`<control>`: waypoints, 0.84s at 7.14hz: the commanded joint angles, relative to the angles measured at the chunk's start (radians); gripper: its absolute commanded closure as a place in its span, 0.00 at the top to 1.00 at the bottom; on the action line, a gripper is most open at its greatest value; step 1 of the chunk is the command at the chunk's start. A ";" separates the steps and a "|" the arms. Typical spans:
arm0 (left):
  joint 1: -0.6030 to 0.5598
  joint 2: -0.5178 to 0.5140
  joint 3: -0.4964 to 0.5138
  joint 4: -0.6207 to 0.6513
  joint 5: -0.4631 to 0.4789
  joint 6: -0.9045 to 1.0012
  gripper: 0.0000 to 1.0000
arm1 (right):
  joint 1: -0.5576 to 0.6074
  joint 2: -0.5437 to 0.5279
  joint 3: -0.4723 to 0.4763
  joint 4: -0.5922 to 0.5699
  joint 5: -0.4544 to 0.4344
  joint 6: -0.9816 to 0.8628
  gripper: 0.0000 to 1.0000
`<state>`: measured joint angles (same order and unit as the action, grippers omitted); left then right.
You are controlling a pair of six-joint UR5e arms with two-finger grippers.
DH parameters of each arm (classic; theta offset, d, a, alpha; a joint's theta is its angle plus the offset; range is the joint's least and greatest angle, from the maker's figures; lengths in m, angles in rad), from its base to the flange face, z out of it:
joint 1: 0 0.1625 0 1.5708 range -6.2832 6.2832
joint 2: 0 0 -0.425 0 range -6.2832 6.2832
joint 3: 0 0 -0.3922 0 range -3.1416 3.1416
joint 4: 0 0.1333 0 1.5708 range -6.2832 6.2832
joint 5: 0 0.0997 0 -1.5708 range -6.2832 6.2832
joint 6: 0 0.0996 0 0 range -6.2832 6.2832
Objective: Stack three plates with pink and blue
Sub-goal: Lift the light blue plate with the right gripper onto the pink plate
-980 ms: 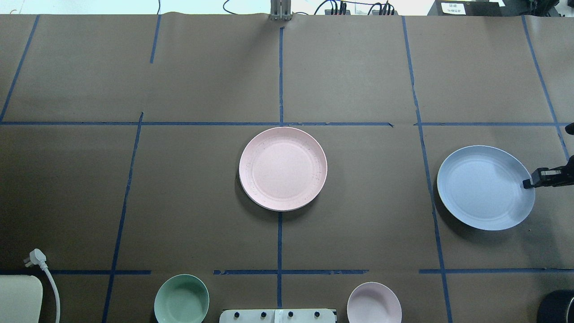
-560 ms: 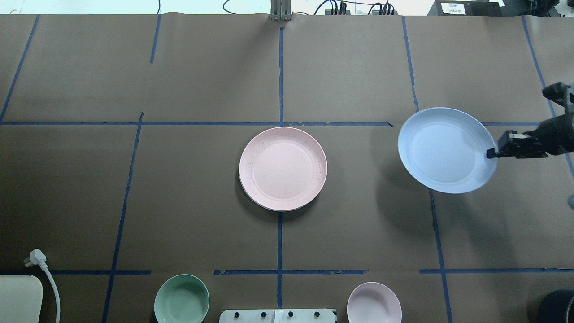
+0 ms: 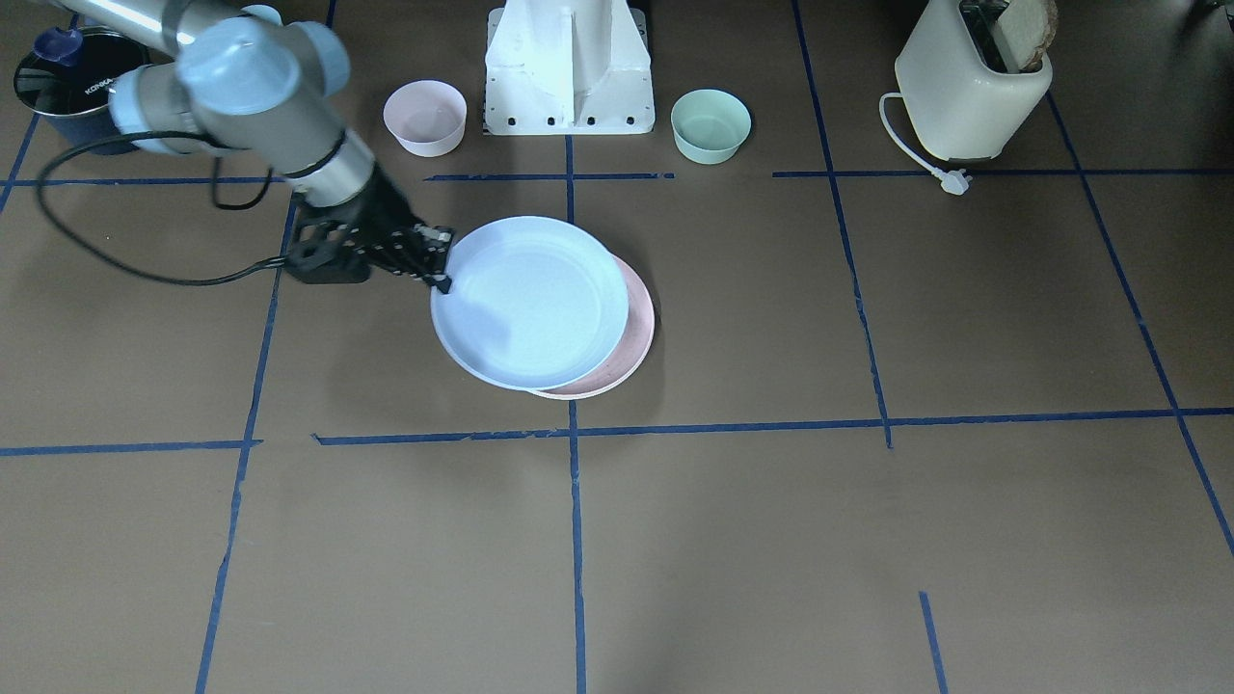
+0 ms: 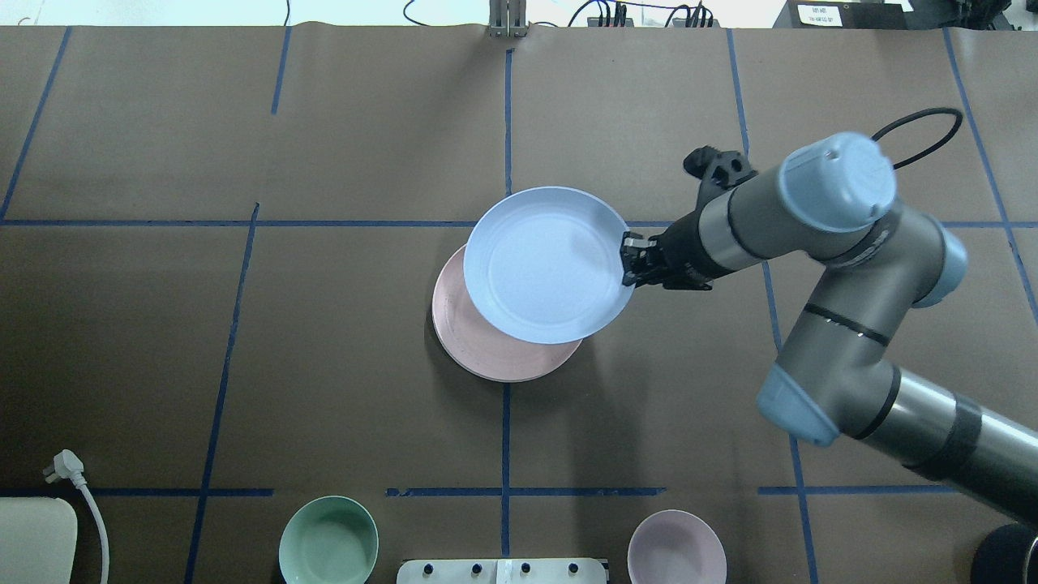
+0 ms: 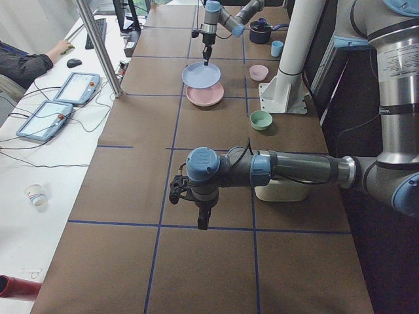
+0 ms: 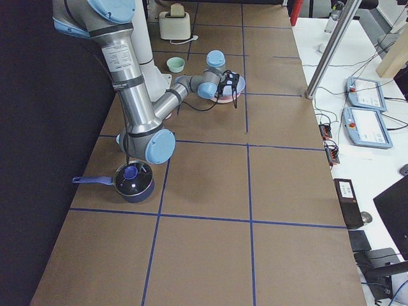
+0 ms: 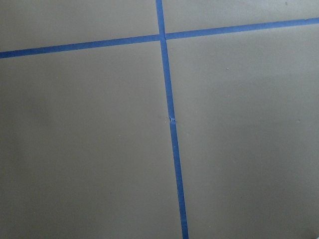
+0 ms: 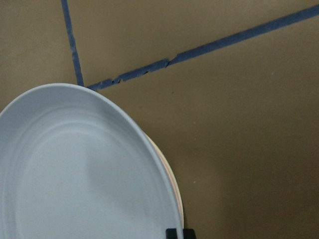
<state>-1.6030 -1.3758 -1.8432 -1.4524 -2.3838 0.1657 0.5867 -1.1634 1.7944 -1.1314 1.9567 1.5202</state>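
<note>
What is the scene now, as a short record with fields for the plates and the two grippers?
blue plate: held by its rim, above the pink plate, off-centre
pink plate: on the table, partly covered
right gripper: shut on the blue plate
left gripper: over bare table, far from plates; open or shut unclear
bowls: mint bowl and pink bowl, apart from plates

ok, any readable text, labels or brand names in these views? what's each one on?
"KONKA", as far as it can be read, on the rim of the dark pot.
White label on the black box at the table's far edge: printed, too small to read.
No writing seen on the blue plate, pink plate or toaster.
</note>
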 commanded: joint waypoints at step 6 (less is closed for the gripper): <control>0.000 0.001 -0.007 0.000 0.000 0.002 1.00 | -0.053 0.053 -0.050 -0.030 -0.087 0.077 1.00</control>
<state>-1.6030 -1.3744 -1.8488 -1.4522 -2.3838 0.1660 0.5199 -1.1188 1.7470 -1.1508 1.8615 1.5909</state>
